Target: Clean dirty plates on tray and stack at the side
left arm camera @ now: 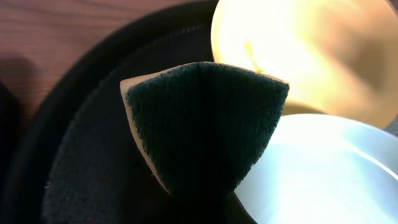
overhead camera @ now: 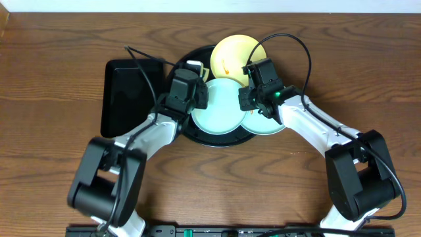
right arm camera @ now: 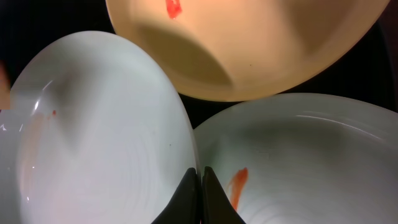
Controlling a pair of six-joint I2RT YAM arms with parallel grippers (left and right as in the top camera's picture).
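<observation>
pinching a folded sponge (left arm camera: 205,130) with its green scourer outward, the left gripper (overhead camera: 195,78) hovers over the black tray (overhead camera: 217,139) beside the smeared yellow plate (overhead camera: 238,56), while the right gripper (right arm camera: 200,186), jaws closed narrow, seems to nip the middle mint plate (overhead camera: 220,108) by its right rim, likely steadying it for scrubbing.

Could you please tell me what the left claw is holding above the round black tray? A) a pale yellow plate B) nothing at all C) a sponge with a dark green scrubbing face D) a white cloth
C: in the left wrist view the left claw pinches a folded sponge, with its dark green scouring face outward and pale foam showing along the edge.
</observation>
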